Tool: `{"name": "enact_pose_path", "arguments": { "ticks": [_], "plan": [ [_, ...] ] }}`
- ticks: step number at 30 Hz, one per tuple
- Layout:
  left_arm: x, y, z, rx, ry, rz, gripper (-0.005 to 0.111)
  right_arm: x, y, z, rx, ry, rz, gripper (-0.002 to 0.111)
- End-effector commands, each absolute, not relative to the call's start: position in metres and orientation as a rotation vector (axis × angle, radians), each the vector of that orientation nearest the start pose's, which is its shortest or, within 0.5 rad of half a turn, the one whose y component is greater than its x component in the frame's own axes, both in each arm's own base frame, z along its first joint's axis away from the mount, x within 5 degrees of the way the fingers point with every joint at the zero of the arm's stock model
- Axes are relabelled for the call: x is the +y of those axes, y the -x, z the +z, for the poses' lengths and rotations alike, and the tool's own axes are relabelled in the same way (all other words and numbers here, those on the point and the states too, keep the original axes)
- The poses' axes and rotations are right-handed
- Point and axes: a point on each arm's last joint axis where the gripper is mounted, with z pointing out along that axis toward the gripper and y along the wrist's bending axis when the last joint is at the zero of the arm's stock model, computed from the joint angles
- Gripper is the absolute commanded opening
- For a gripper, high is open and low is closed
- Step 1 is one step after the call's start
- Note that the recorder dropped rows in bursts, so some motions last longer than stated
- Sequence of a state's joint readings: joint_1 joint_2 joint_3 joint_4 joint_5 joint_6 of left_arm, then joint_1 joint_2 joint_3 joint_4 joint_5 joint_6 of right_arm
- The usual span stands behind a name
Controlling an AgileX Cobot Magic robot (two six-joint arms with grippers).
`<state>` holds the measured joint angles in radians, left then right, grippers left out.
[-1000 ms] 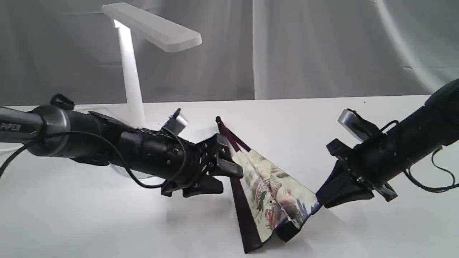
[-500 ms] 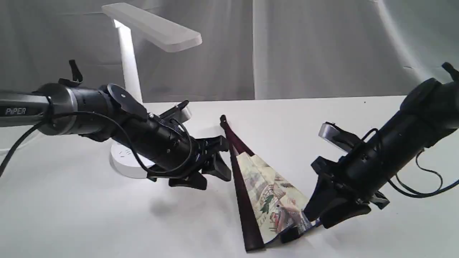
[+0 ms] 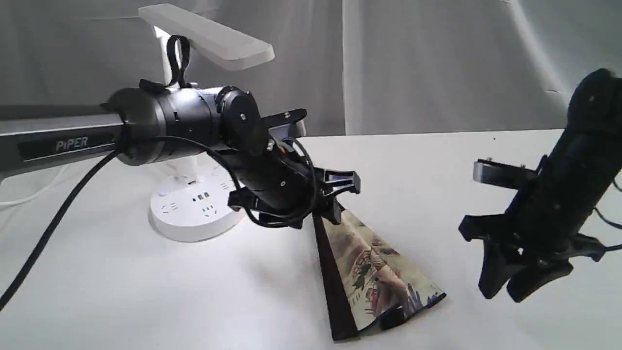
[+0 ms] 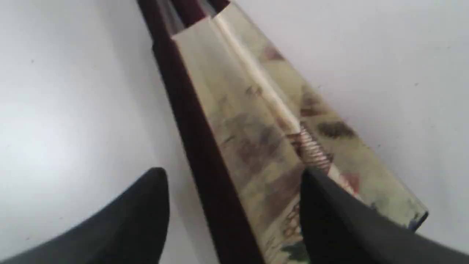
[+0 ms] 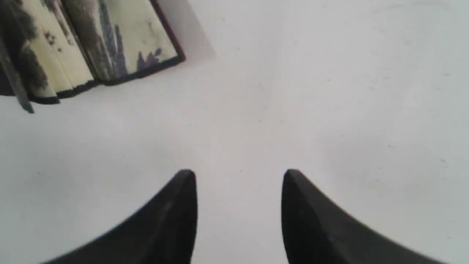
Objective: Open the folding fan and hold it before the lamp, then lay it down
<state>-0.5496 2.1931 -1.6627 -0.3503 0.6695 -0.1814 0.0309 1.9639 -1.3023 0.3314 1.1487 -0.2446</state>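
Found the folding fan flat on the white tabletop, partly spread, rib end toward the lamp, painted edge nearer the camera. Saw the left gripper hanging over the rib end, jaws parted and empty, one fingertip low over the leaf; could not tell whether touching. Saw the right gripper likewise parted and empty, raised apart from the wide edge. Judged this the right's letting-go, with the left coming to take hold: best to bring the left down onto the rib end and close its jaws. Noted a plain white surface, lamp base on it behind the left arm, grey cloth backdrop beyond.
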Motion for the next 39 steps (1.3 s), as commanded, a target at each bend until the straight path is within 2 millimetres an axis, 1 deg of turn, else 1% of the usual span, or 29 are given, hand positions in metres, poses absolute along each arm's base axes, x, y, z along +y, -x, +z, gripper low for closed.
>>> {"name": "enact_pose_path", "arguments": {
  "ticks": [1,3,5,6,8,9,11,14,19,21,24,26,29,31,33,39],
  "plan": [
    [-0.274,-0.401,0.168,2.715,-0.150,-0.609,0.052,0.032,-0.341,0.179,3.141,0.148,0.400,0.036],
    [-0.280,-0.403,0.164,2.745,-0.130,-0.614,0.052,0.028,-0.333,0.182,3.104,0.145,0.327,0.036],
    [-0.283,-0.406,0.153,2.799,-0.117,-0.602,0.052,0.024,-0.323,0.181,3.086,0.131,0.250,0.036],
    [-0.286,-0.406,0.148,2.827,-0.134,-0.590,0.052,0.022,-0.321,0.183,3.065,0.073,0.219,0.036],
    [-0.292,-0.405,0.139,2.883,-0.156,-0.551,0.052,0.021,-0.318,0.188,3.056,0.009,0.200,0.036],
    [-0.294,-0.405,0.137,2.899,-0.191,-0.516,0.052,0.020,-0.315,0.191,3.061,0.020,0.196,0.036],
    [-0.298,-0.404,0.133,2.919,-0.197,-0.434,0.052,0.023,-0.312,0.197,3.058,0.040,0.199,0.036],
    [-0.305,-0.406,0.133,2.892,-0.219,-0.342,0.052,0.023,-0.311,0.202,3.041,0.040,0.198,0.036],
    [-0.316,-0.404,0.142,2.865,-0.218,-0.370,0.052,0.024,-0.313,0.202,3.018,0.027,0.210,0.036],
    [-0.319,-0.404,0.148,2.865,-0.216,-0.373,0.052,0.024,-0.315,0.202,3.004,0.016,0.222,0.036],
    [-0.320,-0.404,0.150,2.862,-0.203,-0.367,0.052,0.025,-0.316,0.203,2.988,0.008,0.228,0.036],
    [-0.321,-0.404,0.147,2.866,-0.169,-0.371,0.052,0.025,-0.316,0.203,2.985,0.004,0.233,0.036],
    [-0.322,-0.405,0.136,2.890,-0.134,-0.370,0.052,0.025,-0.316,0.203,2.983,0.004,0.233,0.036],
    [-0.325,-0.403,0.131,2.908,-0.115,-0.402,0.052,0.025,-0.317,0.203,2.978,0.003,0.232,0.036],
    [-0.328,-0.401,0.128,2.915,-0.125,-0.410,0.052,0.025,-0.318,0.203,2.967,0.002,0.230,0.036],
    [-0.327,-0.402,0.126,2.912,-0.136,-0.387,0.052,0.025,-0.319,0.203,2.958,-0.001,0.231,0.036]
  ]
}}
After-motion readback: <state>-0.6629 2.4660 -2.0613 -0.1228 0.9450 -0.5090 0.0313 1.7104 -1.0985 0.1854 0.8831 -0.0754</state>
